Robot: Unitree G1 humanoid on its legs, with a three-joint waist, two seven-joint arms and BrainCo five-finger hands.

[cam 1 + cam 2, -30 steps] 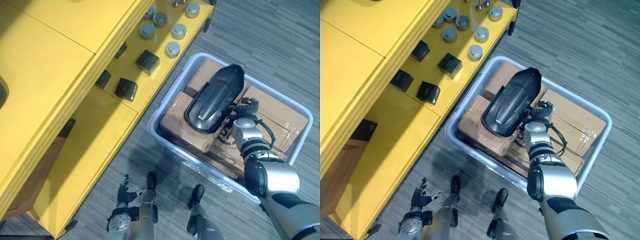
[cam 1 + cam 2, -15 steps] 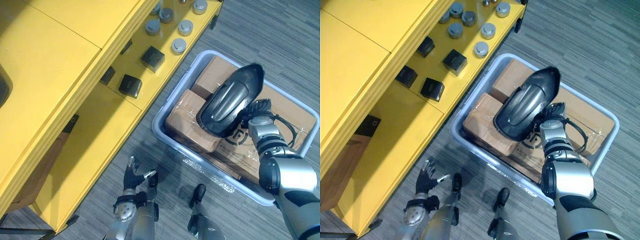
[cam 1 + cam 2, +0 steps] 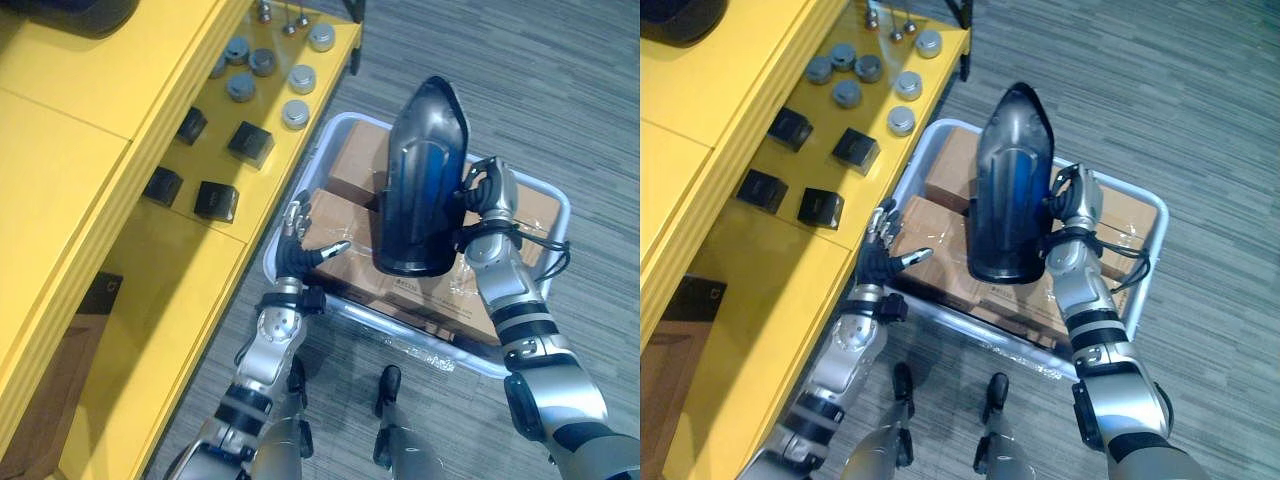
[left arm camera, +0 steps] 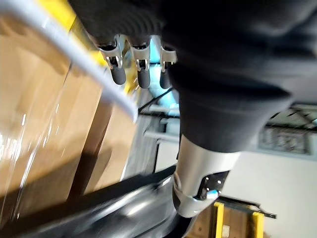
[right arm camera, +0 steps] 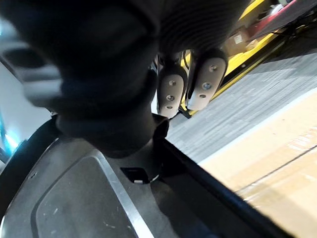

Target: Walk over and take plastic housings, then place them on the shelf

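Note:
A long, glossy black plastic housing [image 3: 420, 180] stands nearly upright above the grey bin [image 3: 330, 305], lifted clear of the cardboard boxes [image 3: 345, 165] inside. My right hand [image 3: 485, 195] is shut on the housing's right edge, its thumb lying over the rim in the right wrist view. My left hand [image 3: 298, 250] is open with fingers spread, raised at the bin's left rim, just left of the housing and apart from it. The yellow shelf [image 3: 110, 200] runs along the left.
Black cubes [image 3: 215, 200] and grey round pucks [image 3: 295, 112] lie on the yellow shelf's lower level. A dark object [image 3: 70, 12] sits on the shelf top at the upper left. Grey plank floor lies to the right of the bin.
The right hand has lifted the housing off the boxes and tipped it upright. The left hand has risen from down by the floor to the bin's left rim. The camera has shifted too.

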